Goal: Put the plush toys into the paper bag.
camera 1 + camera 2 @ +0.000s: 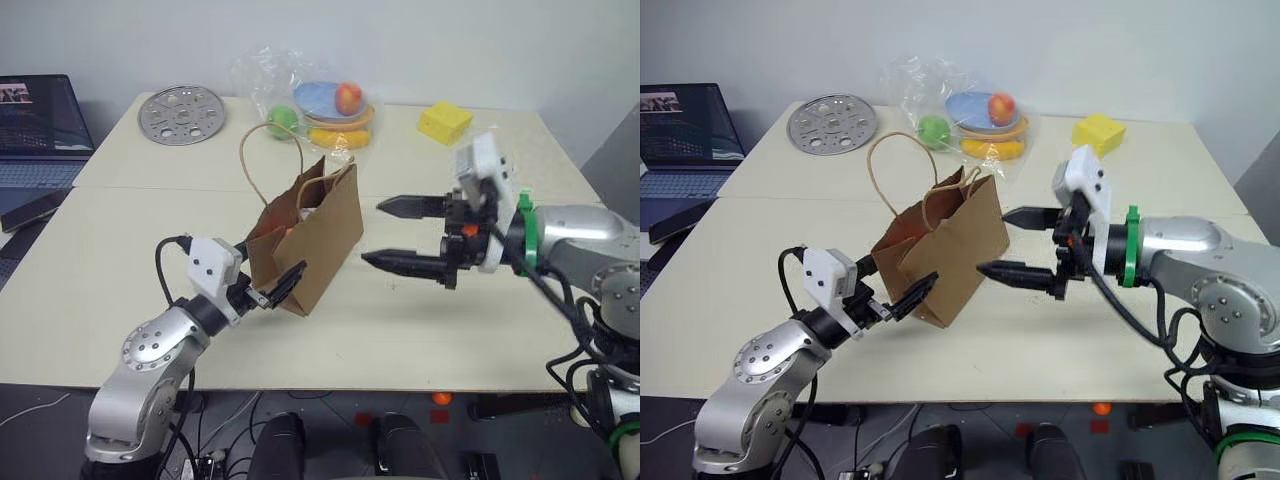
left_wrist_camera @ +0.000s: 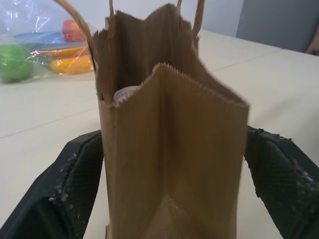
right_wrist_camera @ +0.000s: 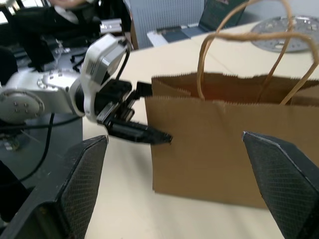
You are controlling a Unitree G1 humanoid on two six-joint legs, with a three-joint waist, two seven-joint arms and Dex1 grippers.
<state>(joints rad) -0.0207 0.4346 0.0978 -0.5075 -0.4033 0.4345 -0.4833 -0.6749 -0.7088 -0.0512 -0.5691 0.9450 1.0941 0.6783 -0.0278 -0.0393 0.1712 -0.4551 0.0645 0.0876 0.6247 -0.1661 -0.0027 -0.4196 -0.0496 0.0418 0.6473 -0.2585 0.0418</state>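
The brown paper bag (image 1: 318, 240) stands upright mid-table, mouth open, its cord handles (image 1: 262, 150) sticking up. Inside its mouth I see a pale rounded bit of a plush toy (image 2: 124, 93) and an orange tint (image 3: 224, 92); the rest of the plush toys is hidden by the bag's walls. My left gripper (image 1: 283, 272) is open at the bag's near narrow end. One finger (image 2: 79, 184) lies along each side of the bag, and I cannot tell if they press it. My right gripper (image 1: 371, 233) is open and empty just right of the bag, pointing at it.
A clear plastic bag of fruit (image 1: 320, 105) lies behind the paper bag. About level with the fruit bag are a yellow foam block (image 1: 445, 122) at the right and a round metal disc (image 1: 181, 115) at the left. A laptop (image 1: 40, 125) and a dark phone (image 1: 30, 210) sit off the table's left edge.
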